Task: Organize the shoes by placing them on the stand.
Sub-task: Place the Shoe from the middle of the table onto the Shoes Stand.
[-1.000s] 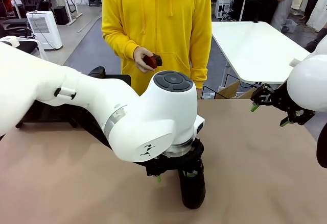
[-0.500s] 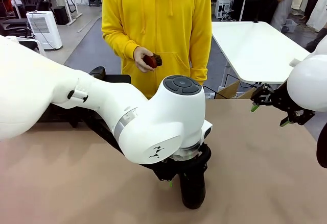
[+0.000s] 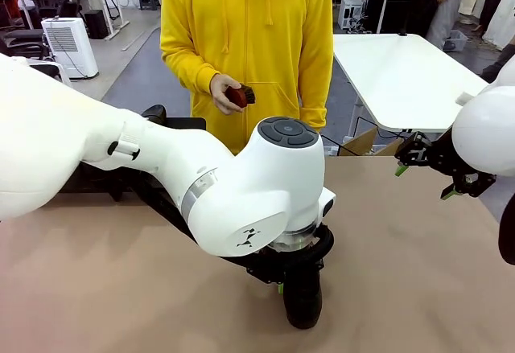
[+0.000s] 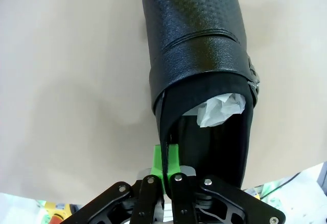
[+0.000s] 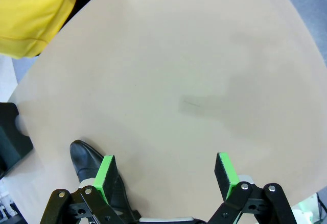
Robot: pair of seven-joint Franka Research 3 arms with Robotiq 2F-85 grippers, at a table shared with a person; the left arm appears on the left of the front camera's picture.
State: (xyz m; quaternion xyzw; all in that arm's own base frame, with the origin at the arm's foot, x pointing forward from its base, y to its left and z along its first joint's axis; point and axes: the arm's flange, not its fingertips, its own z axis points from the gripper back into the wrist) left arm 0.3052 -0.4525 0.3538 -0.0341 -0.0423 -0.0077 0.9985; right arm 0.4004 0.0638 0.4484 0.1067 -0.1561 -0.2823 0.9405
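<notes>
One glossy black shoe (image 3: pixel 302 303) lies on the tan table near the front edge, under my left arm. Seen from the left wrist, this shoe (image 4: pixel 196 45) has white paper stuffing inside, and my left gripper (image 4: pixel 166 162) is shut on the thin side wall of its opening. My left gripper (image 3: pixel 283 277) sits low on the shoe's heel end. At the right, above the table, my right gripper (image 3: pixel 428 168) stands open and holds nothing. The right wrist view has my right gripper (image 5: pixel 166 175) above the table, with the shoe's toe (image 5: pixel 83 158) beside its fingers. The black stand (image 3: pixel 76 178) lies at the far left, mostly behind my left arm.
A person in a yellow hoodie (image 3: pixel 245 39) stands at the far side holding a small red brush (image 3: pixel 239 95). A corner of the stand (image 5: pixel 7 132) shows at the left of the right wrist view. A white table (image 3: pixel 402 75) stands behind on the right.
My left gripper has closed on the shoe's side wall, and the left arm has shifted slightly to the right. The right arm has not moved.
</notes>
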